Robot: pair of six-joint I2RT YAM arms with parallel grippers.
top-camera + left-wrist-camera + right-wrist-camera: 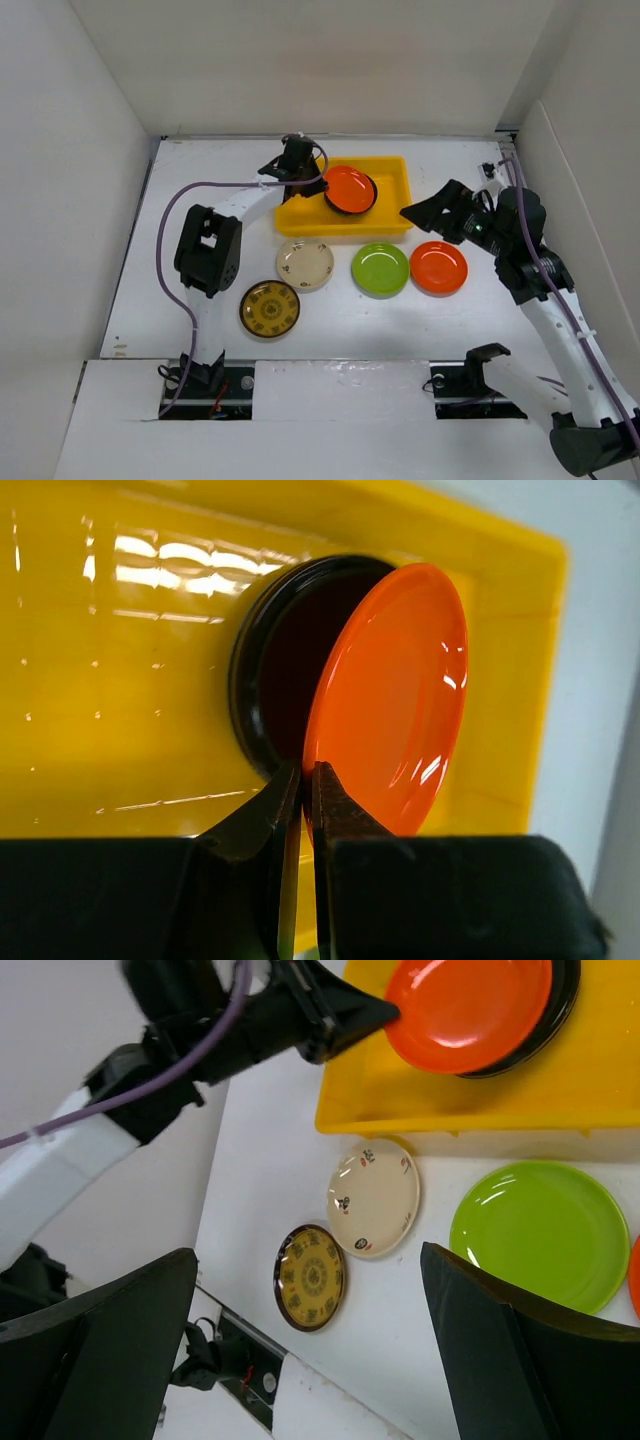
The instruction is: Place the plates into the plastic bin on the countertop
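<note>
So the left gripper (307,775) is clamped tight on the rim of an orange plate (390,700), and that plate is inside the plastic bin (120,680), roughly mid-bin. It's sitting over the black plate (275,660) that lies on the bin floor. From the wrist view the orange one looks tipped up off the black one on the pinched side, not nested flat yet.

My take: don't just let go. Bring the pinched edge down until the plate lies flush on the black one, then open the fingers and back out toward the bin's left wall, staying low enough not to flick the rim.

The right gripper (425,208) hangs just off the bin's right end, jaws spread wide and holding nothing. I'd keep it there, out of the way.

On the countertop (200,180) along the bin's near wall wait the cream plate (305,264), green plate (380,269) and second orange plate (439,267). The brown-gold plate (270,308) sits a bit further out.
</note>
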